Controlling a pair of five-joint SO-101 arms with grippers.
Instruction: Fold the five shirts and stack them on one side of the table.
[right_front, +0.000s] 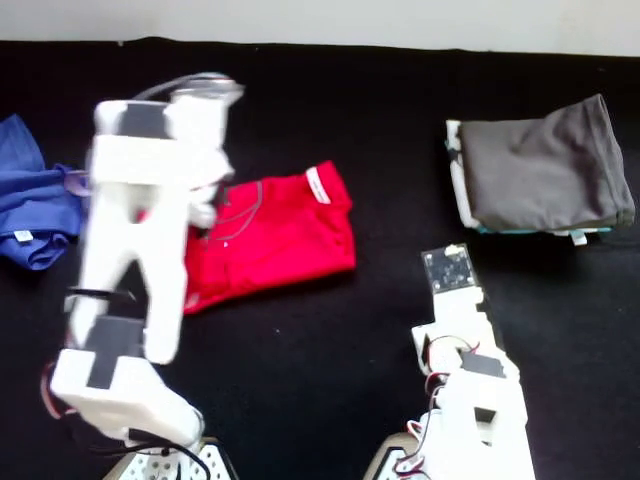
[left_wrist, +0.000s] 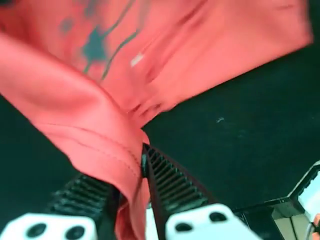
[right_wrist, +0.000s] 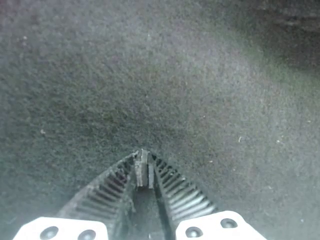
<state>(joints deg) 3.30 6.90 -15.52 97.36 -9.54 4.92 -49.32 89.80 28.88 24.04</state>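
Roughly the middle of the job, by the look of it. At about 2 o'clock on the black table (right_front: 330, 100) sits a stack (right_front: 470, 205) with a folded grey shirt (right_front: 545, 160) on top and white and teal edges showing beneath, so probably three shirts are done, though the count is hard to confirm. The red shirt (right_front: 290, 240) lies near the centre, partly folded, and the left gripper (left_wrist: 131, 190) is clamped on a fold of its hem. The blue shirt (right_front: 30, 210) lies crumpled at 9 o'clock, not yet folded. The right gripper (right_wrist: 143, 167) is near 5 o'clock over bare cloth, its fingers pressed together on nothing.
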